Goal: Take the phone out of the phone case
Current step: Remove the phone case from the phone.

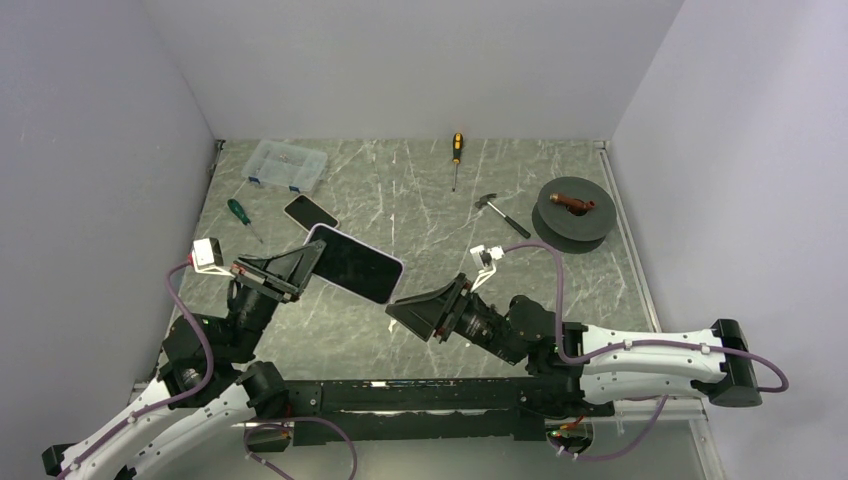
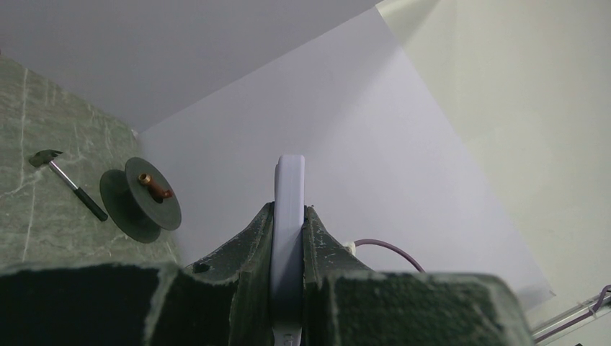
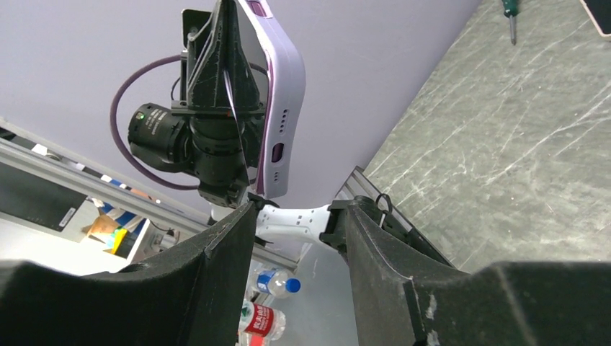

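Note:
A dark-screened phone (image 1: 352,262) sits inside a lilac phone case (image 1: 396,270) and is held tilted in the air above the table's left half. My left gripper (image 1: 300,268) is shut on its left end. In the left wrist view the case edge (image 2: 288,209) stands pinched between the two jaws. My right gripper (image 1: 415,312) hangs open just below and right of the case's near corner, apart from it. From the right wrist the case (image 3: 282,108) shows edge-on above my open right gripper (image 3: 299,205), with nothing between its fingers.
A second phone (image 1: 310,211) lies flat beside a green screwdriver (image 1: 240,215) and a clear plastic box (image 1: 287,165). Farther right are a yellow-handled screwdriver (image 1: 456,150), a hammer (image 1: 500,212) and a dark spool (image 1: 572,210). Grey walls close three sides.

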`<control>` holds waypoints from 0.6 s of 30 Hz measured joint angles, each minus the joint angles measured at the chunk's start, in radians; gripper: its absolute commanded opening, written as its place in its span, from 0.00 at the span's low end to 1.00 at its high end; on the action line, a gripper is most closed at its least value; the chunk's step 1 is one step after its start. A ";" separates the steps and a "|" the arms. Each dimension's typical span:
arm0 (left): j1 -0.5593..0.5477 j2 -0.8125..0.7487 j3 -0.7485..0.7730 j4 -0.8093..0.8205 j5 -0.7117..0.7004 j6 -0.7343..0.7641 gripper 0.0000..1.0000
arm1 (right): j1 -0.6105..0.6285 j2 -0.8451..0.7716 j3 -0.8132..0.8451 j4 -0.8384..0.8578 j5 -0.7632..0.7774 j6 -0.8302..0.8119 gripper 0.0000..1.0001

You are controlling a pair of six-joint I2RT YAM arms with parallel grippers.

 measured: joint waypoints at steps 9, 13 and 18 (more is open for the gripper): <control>0.000 0.000 0.013 -0.015 0.010 0.000 0.00 | 0.000 0.012 0.002 -0.002 0.021 0.000 0.50; 0.001 0.000 0.013 -0.016 0.010 0.000 0.00 | 0.000 0.013 0.002 -0.002 0.024 0.000 0.50; 0.001 0.000 0.013 -0.016 0.010 0.000 0.00 | 0.000 0.019 0.003 -0.002 0.027 0.002 0.50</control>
